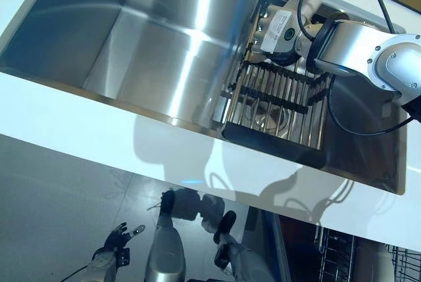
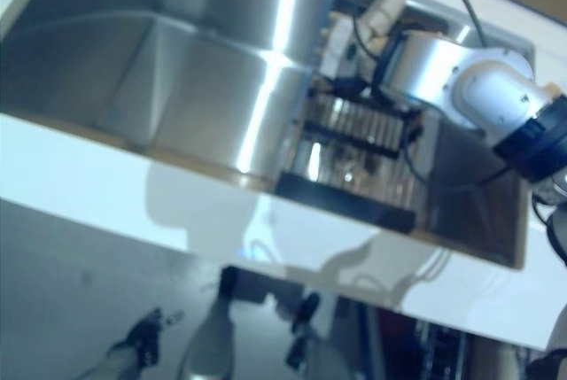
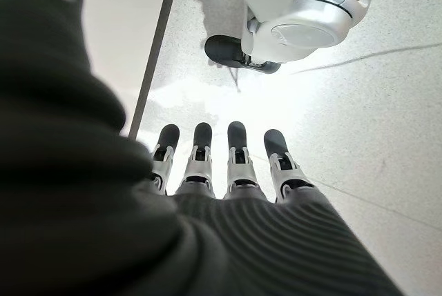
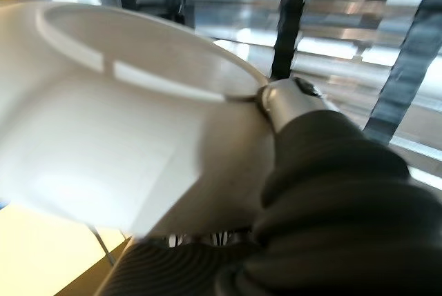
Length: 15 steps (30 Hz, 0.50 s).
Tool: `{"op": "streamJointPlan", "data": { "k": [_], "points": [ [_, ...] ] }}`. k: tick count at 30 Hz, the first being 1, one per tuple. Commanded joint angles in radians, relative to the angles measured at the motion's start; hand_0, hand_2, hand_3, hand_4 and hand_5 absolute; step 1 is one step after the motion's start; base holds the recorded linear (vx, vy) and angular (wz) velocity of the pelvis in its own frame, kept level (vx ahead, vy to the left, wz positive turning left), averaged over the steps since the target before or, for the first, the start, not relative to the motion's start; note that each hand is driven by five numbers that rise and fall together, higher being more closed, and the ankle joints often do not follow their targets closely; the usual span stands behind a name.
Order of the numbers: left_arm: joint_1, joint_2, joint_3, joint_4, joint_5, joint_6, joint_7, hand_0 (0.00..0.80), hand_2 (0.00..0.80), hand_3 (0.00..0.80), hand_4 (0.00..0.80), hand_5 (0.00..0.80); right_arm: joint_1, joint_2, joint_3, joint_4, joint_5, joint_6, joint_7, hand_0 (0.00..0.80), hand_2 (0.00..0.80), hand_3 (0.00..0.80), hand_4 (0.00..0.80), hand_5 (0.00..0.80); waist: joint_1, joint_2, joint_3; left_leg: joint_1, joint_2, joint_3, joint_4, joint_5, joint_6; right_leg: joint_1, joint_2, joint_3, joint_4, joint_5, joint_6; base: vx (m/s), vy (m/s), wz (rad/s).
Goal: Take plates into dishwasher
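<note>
A white bench [image 1: 79,114] carries a steel sink [image 1: 158,45], and a dish rack [image 1: 279,108] of metal bars with a black frame sits inside the sink at its right end. Above that rack the right hand [image 4: 304,144] is closed on the rim of a white plate [image 4: 117,130], which stands tilted over the rack's far end. The left hand [image 3: 228,165] hangs low over the floor [image 3: 387,123], well below the sink, its fingers straight and spread, holding nothing.
</note>
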Motion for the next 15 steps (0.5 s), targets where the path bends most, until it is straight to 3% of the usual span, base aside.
{"op": "streamJointPlan", "data": {
  "k": [1, 15],
  "points": [
    [0.014, 0.015, 0.013, -0.022, -0.014, -0.013, -0.001, 0.0, 0.0, 0.0, 0.0, 0.0, -0.038, -0.016, -0.005, 0.023, -0.007, 0.039, -0.005, 0.8, 0.8, 0.8, 0.8, 0.8, 0.03, -0.018, 0.003, -0.009, -0.023, 0.051, -0.02, -0.029, 0.042, -0.001, -0.025, 0.007, -0.002, 0.017, 0.084, 0.0, 0.0, 0.0],
    [0.027, 0.005, 0.021, 0.002, 0.02, -0.025, 0.001, 0.0, 0.0, 0.0, 0.0, 0.0, -0.017, -0.03, -0.031, 0.081, 0.107, 0.103, -0.045, 0.8, 0.8, 0.8, 0.8, 0.8, 0.01, -0.037, -0.065, 0.039, -0.022, 0.064, -0.02, -0.046, 0.045, 0.035, -0.021, 0.023, -0.002, 0.012, 0.086, 0.002, -0.004, -0.01]
  ]
}}
